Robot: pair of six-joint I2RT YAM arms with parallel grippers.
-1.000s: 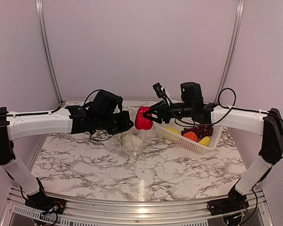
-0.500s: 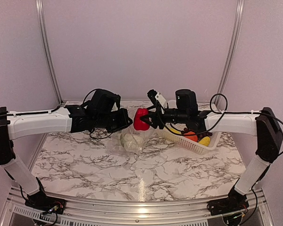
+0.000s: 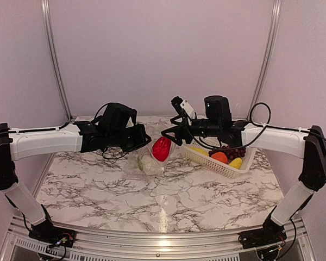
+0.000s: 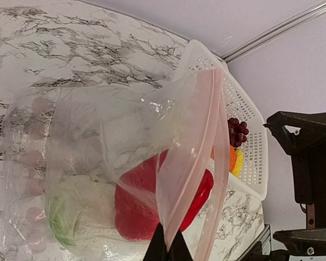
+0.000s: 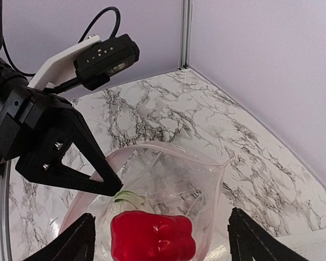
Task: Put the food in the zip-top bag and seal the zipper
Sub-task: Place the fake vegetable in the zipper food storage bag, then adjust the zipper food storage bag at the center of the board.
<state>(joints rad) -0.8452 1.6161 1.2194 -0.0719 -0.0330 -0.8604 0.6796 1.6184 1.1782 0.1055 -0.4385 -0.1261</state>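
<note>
By the left gripper (image 4: 167,247), clamped on its mouth edge, the zip-top bag (image 4: 98,136) is held lifted so that the opening gapes. The cauliflower (image 4: 82,215) and red pepper (image 5: 152,237) are lodged inside. The right gripper (image 5: 161,216) is spread empty above the opening, and the grapes (image 3: 233,150) are yet to be taken from the basket (image 3: 209,161).

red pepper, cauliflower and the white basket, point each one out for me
red pepper (image 5: 152,237), right wrist view, middle of its red body
cauliflower (image 4: 84,204), left wrist view, on its white head
basket (image 4: 244,109), left wrist view, on its perforated side wall
</note>
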